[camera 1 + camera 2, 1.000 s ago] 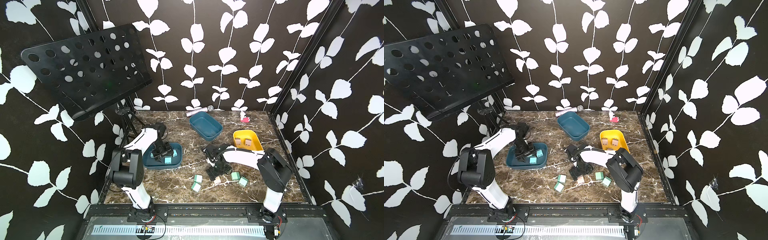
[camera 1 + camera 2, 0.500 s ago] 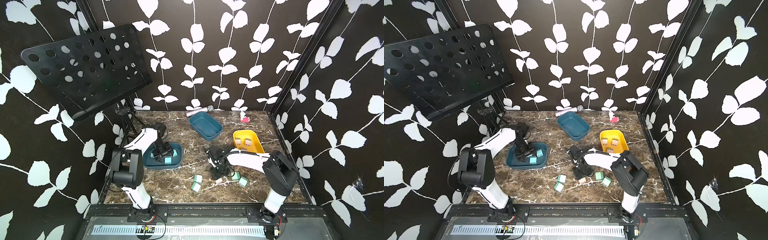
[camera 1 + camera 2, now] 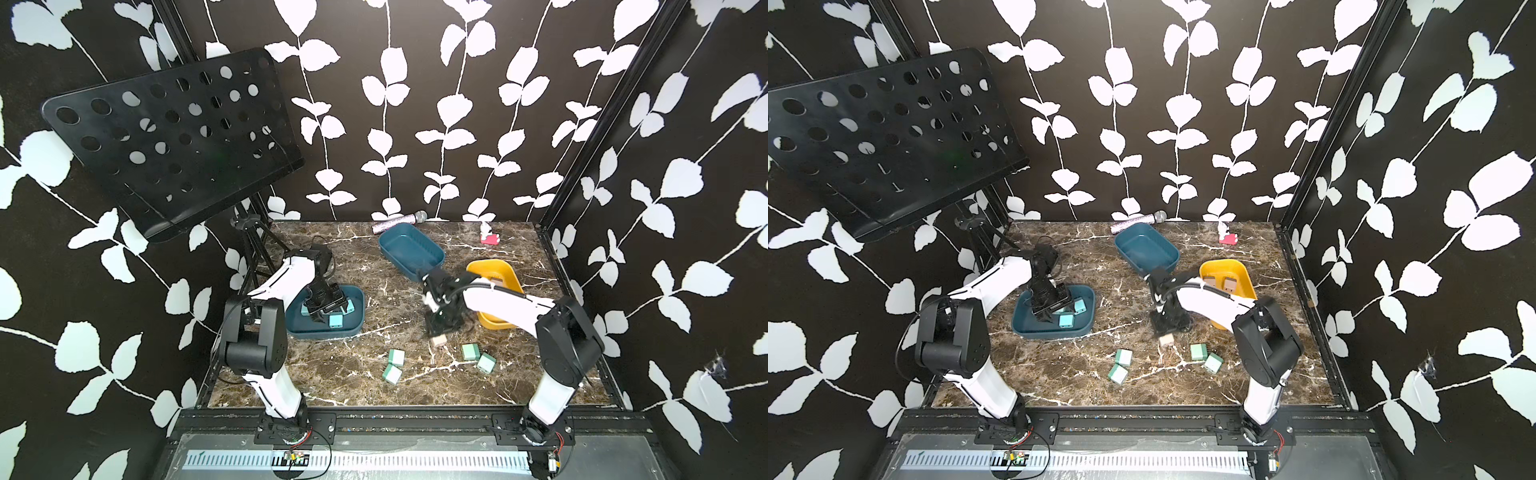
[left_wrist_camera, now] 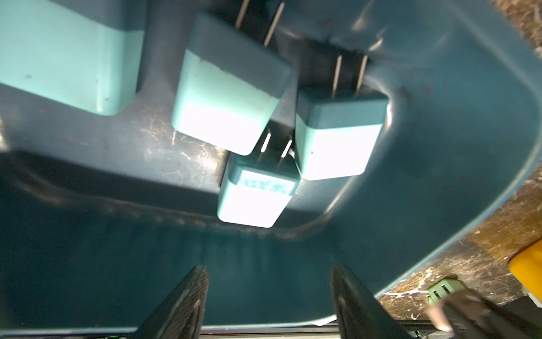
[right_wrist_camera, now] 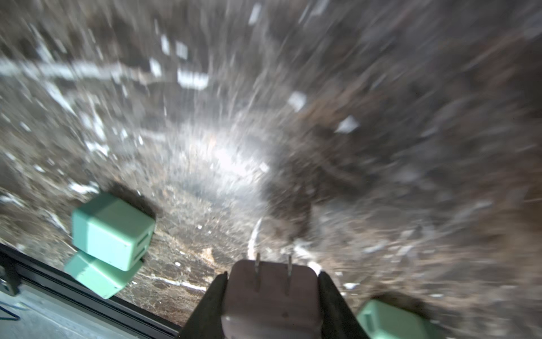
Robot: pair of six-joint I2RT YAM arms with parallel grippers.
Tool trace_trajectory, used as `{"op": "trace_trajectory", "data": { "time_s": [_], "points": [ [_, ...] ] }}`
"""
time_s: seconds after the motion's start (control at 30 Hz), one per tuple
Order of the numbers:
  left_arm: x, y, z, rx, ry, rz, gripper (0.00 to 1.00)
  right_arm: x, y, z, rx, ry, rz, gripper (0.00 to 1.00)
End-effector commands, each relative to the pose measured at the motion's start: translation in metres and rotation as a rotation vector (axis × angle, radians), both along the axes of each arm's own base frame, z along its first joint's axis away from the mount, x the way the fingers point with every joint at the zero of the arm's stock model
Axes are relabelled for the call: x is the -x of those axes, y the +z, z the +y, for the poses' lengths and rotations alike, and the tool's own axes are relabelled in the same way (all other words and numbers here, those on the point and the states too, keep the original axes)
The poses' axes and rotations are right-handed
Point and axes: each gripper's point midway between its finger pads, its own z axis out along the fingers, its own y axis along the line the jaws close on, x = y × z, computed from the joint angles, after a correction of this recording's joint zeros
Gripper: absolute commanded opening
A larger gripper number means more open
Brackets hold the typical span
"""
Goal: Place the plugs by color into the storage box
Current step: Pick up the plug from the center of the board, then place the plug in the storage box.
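Prongs on the pinkish beige plug (image 5: pixel 271 305) point straight out past the fingertips, toward the marble table (image 3: pixel 332 374); its body is near cubic, with no clear long axis. The right gripper (image 5: pixel 272 277) is clamped on its two sides, between the pairs of mint green plugs (image 3: pixel 469 351). The left gripper (image 4: pixel 268 267) hangs spread and empty over the light blue plugs (image 4: pixel 337 138) in the teal tray (image 3: pixel 357 316).

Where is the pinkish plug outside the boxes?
Right wrist view: the pinkish beige plastic cube plug sits between the right gripper's fingers, beside mint green plugs.
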Motion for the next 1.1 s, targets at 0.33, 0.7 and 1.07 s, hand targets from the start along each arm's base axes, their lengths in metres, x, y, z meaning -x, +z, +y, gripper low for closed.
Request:
{"op": "trace_trajectory", "data": {
  "time_s": [0.33, 0.7, 1.07],
  "points": [
    [0.005, 0.009, -0.002, 0.014, 0.03, -0.041, 0.69, -0.1, 0.052, -0.187, 0.104, -0.322, -0.036, 0.39],
    [0.01, 0.015, 0.0, 0.01, 0.045, -0.053, 0.69, -0.099, -0.011, -0.223, 0.128, -0.401, 0.098, 0.4],
    [0.011, 0.016, 0.0, 0.009, 0.04, -0.049, 0.69, -0.089, -0.052, -0.236, 0.192, -0.405, 0.176, 0.43]
  ]
}}
